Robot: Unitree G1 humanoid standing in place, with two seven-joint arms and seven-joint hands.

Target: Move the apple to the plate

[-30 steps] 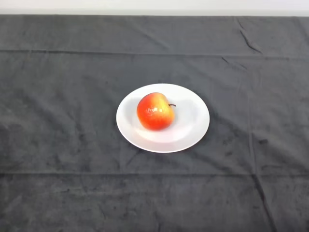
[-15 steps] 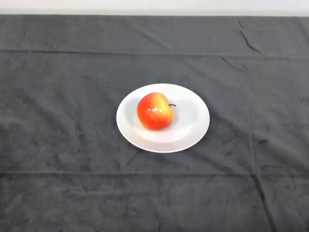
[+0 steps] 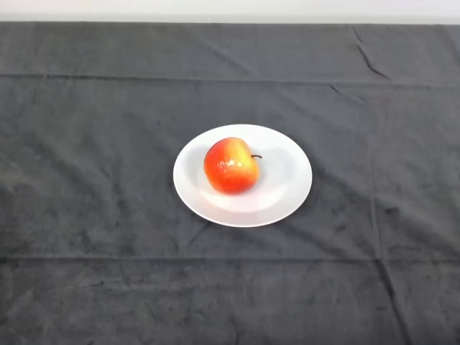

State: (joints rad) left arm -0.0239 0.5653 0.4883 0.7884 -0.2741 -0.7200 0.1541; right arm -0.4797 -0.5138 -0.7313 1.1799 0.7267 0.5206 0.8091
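A red and yellow apple (image 3: 231,166) lies on a white round plate (image 3: 284,188) at the middle of the table. It sits a little left of the plate's centre, its stem pointing right.
The dark cloth (image 3: 86,144) covers the whole table and has creases and fold lines. A pale wall strip (image 3: 230,10) runs along the far edge.
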